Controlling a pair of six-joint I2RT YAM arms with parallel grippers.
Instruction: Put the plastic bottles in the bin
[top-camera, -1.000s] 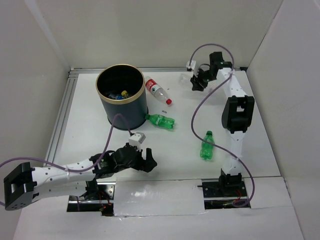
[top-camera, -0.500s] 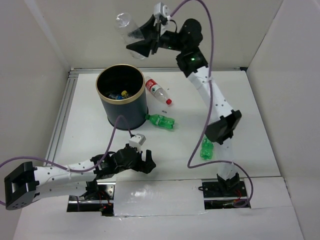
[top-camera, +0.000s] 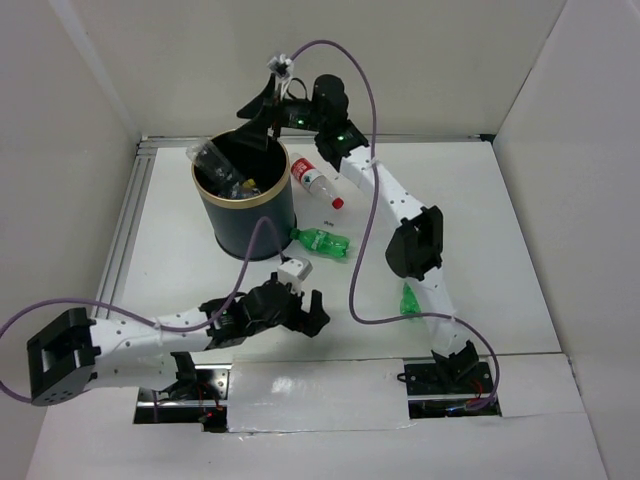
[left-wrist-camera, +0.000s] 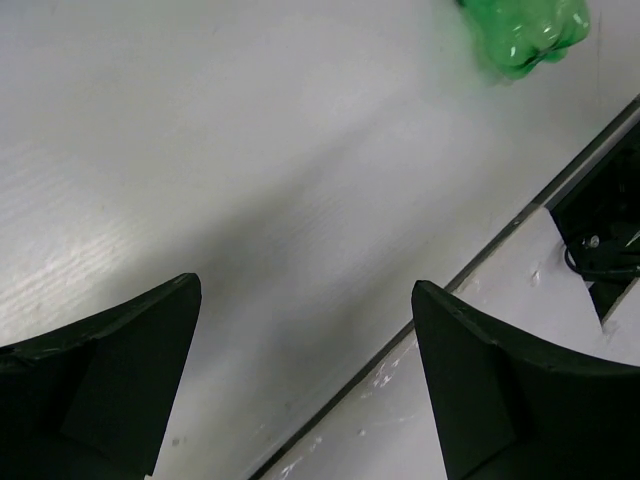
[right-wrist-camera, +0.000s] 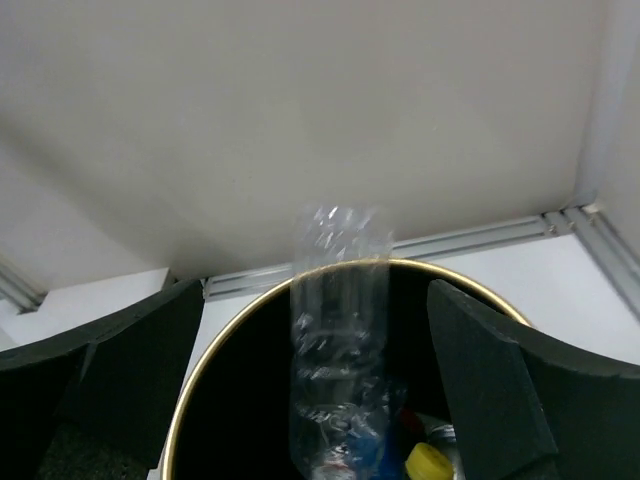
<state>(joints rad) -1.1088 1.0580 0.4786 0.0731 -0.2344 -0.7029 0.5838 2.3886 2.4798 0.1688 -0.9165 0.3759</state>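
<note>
**Step in hand: release over the bin.** The right pincer (top-camera: 258, 118) is held above the far rim of the bin (top-camera: 250, 228), jaws spread wide, nothing gripped. In the right wrist view a clear unlabelled bottle (right-wrist-camera: 335, 330) is seen blurred between the fingers and touched by neither. Its lower part is already inside the gold-rimmed mouth. It is judged to be dropping in. Other bottles, one with a yellow cap (right-wrist-camera: 430, 462), lie at the bottom of the bin.

**Left arm.** The left pincer (top-camera: 308, 312) is held low over the surface (top-camera: 480, 250) near the front edge, jaws fully apart and empty.

**Items outstanding.** Three bottles are seen lying on the surface:
- a red-labelled bottle (top-camera: 315, 180), just beside the bin on its right;
- a green bottle (top-camera: 320, 241), close to the foot of the bin;
- a second green bottle (top-camera: 410, 300), partly hidden behind the right arm.

**Next move.** The right arm is to be lifted clear of the rim once the clear bottle is seen to be inside. One remaining bottle is then to be approached with jaws open. Each lies on its side and is round, so rolling is to be expected. The jaws should be closed across the body, not along it.
</note>
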